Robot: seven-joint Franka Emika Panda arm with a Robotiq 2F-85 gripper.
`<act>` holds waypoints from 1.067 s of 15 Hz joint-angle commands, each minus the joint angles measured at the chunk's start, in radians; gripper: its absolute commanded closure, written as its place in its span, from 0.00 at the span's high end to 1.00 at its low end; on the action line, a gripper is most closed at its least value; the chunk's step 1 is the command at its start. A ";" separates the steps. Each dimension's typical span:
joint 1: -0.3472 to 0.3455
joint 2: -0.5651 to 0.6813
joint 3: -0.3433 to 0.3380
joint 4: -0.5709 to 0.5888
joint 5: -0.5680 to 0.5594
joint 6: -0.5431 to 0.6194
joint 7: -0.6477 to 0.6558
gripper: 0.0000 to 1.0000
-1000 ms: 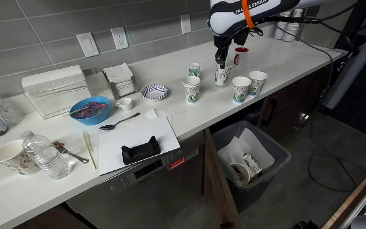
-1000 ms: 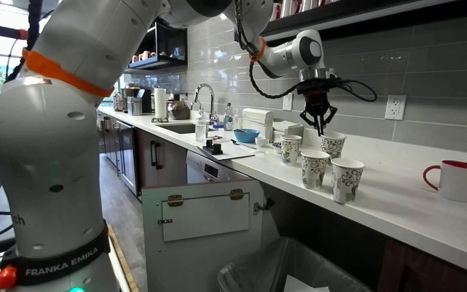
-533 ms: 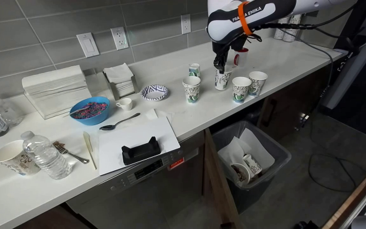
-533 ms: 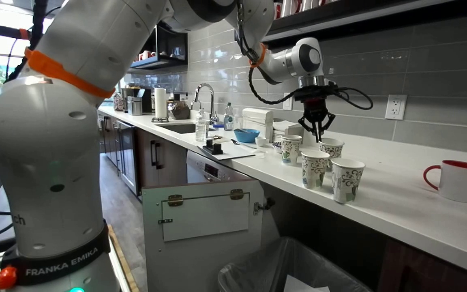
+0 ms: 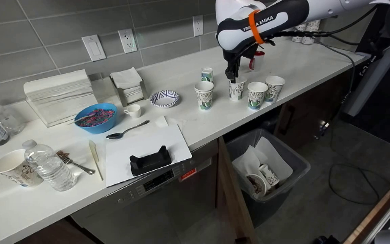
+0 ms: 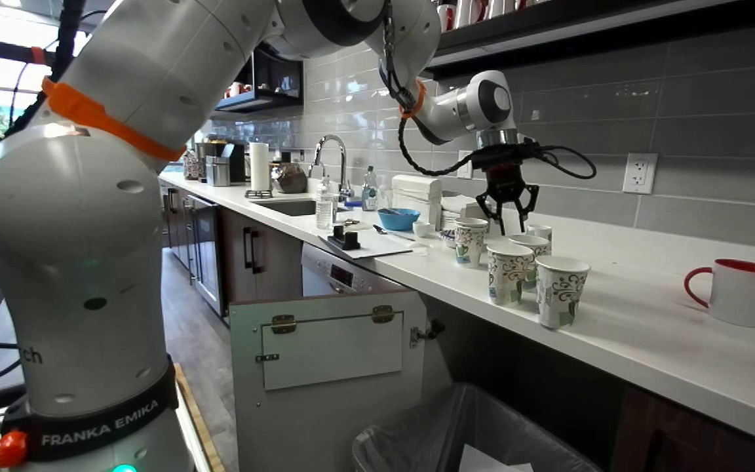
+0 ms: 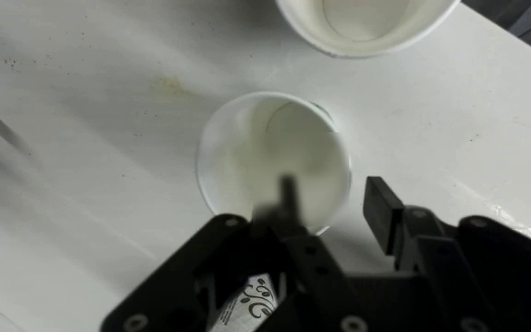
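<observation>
Gray tile (image 5: 63, 25) lines an exterior view's upper left; specked white counter (image 7: 109, 184) spans the wrist view. The parted gripper (image 6: 512, 231) overhangs a round paper cup (image 7: 270, 152) mid-frame.

Clustered patterned paper cups (image 5: 237, 92): five — one possibly a nested pair | red-lined counter mug (image 5: 258, 63): one | blue bowl (image 5: 102, 127): one | zigzag paper bowl (image 5: 165, 99): one | espresso cup (image 5: 134, 111): one | water bottle (image 5: 51, 166): one | fork (image 5: 80, 166): one | trash bin (image 5: 276, 200): one
</observation>
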 commanded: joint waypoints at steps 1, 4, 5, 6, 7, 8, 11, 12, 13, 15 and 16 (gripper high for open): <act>0.021 -0.003 -0.008 0.033 -0.043 0.011 0.004 0.73; 0.031 -0.028 0.004 0.056 -0.072 0.012 -0.036 0.98; 0.031 -0.035 0.016 0.063 -0.065 0.011 -0.064 1.00; 0.029 -0.042 0.028 0.068 -0.056 0.012 -0.096 1.00; 0.020 -0.049 0.054 0.069 -0.031 0.018 -0.166 1.00; 0.017 -0.052 0.068 0.072 -0.018 0.014 -0.212 1.00; 0.003 -0.052 0.115 0.074 0.045 0.007 -0.373 1.00; 0.002 -0.046 0.123 0.075 0.060 -0.004 -0.427 1.00; -0.002 -0.040 0.133 0.076 0.081 -0.003 -0.481 1.00; -0.007 -0.034 0.141 0.049 0.094 0.037 -0.588 1.00; -0.008 -0.030 0.144 0.039 0.097 0.047 -0.641 1.00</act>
